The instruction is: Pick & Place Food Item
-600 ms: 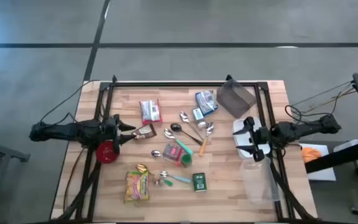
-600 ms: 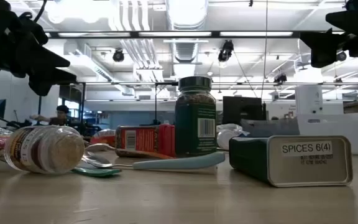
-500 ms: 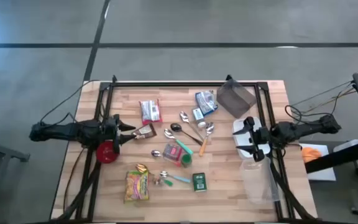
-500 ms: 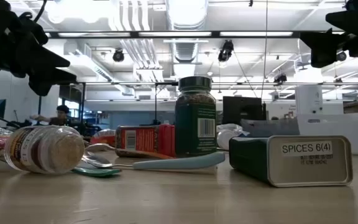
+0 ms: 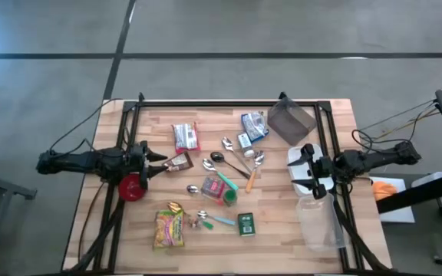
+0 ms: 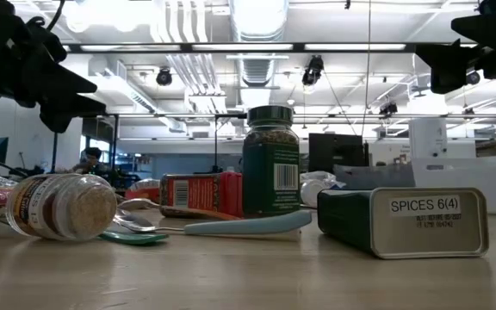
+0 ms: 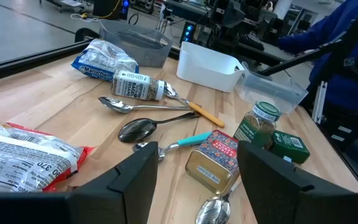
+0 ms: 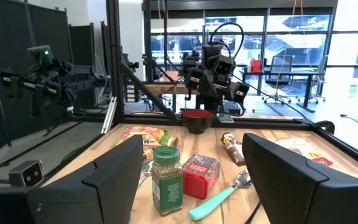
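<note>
The brown snack bar (image 5: 180, 161) is lying flat on the left part of the table (image 5: 282, 230). I am taking it as the food item meant, since it is the one closest to a gripper, though the task names none. It is sitting just to the right of the left gripper (image 5: 160, 163), almost at the fingertips, and the high view is not showing any contact.

The left gripper's fingers are standing well apart with nothing between them. They are pointing right across the table, so the bar is lying straight ahead of them. The bar's long axis is running roughly left to right. Its right end is angling slightly toward the far edge, so it is pointing nearly along the left arm's own line.

In my judgement a grasp is calling for the fingers to close across the bar's narrow width. That already seems to suit the way the wrist is turned.

A red bowl (image 5: 132, 186) is sitting just on the near side of the gripper, and a red-and-white packet (image 5: 184, 136) is lying farther off, but neither is crowding the approach.

The right gripper (image 5: 311, 170) is waiting at the table's right edge, well apart from the bar. Its fingers are also spread and empty, so the left arm is plainly the nearer one.
</note>
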